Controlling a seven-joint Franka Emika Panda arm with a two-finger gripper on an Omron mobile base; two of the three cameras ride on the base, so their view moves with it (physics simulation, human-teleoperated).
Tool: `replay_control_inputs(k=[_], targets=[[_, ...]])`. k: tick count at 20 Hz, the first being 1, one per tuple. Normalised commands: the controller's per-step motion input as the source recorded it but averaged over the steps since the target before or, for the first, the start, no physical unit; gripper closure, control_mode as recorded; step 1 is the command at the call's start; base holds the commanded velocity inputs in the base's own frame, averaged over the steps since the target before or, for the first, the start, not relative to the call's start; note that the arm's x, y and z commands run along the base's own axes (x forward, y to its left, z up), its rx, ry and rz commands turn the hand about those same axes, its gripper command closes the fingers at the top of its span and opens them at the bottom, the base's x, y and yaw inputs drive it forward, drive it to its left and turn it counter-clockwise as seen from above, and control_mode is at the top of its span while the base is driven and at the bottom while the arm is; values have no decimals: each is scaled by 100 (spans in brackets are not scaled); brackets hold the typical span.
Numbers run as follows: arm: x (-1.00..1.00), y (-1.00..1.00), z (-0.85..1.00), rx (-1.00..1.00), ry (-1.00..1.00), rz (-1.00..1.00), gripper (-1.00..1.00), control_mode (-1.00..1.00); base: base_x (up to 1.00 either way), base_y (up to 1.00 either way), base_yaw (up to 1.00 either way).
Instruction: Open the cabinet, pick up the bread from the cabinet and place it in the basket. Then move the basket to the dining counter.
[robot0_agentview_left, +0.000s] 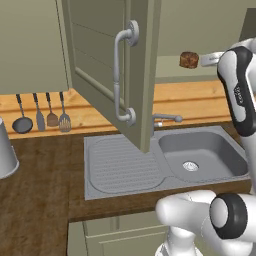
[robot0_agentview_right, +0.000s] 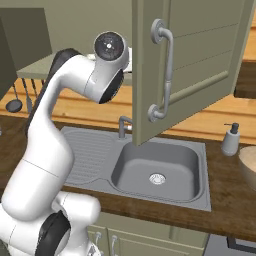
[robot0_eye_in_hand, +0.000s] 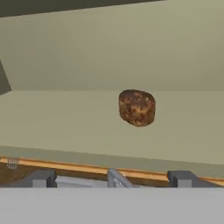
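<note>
The white arm is raised with its gripper (robot0_eye_in_hand: 112, 179) level with the open cabinet (robot0_agentview_left: 107, 70), its finger tips spread wide and holding nothing, pointed at the bread (robot0_eye_in_hand: 136, 107), a dark-brown, rough, roundish lump sitting alone on the cabinet's pale shelf above the sink (robot0_agentview_left: 205, 152).

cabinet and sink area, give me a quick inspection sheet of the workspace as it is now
surface: dark wooden worktop with a grey steel sink.
job's things: cabinet door open; bread sits alone on the cabinet shelf; basket at the right edge of the right base view.
clutter: soap dispenser; hanging utensils; grey pot.
grippers: hand open, facing the bread, not touching it.
cables: nothing seen.
surroundings: light wood backsplash; tap behind the sink.
</note>
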Motion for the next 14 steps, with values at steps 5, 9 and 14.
replay_control_inputs(k=[5, 9, 14], targets=[[15, -2, 0, 0, -7, 16, -100, -100, 0, 0, 0], [-5, 0, -12, 0, -24, 5, -100, -100, 0, 0, 0], [12, 0, -1, 0, -6, 0, -100, -100, 0, 0, 0]])
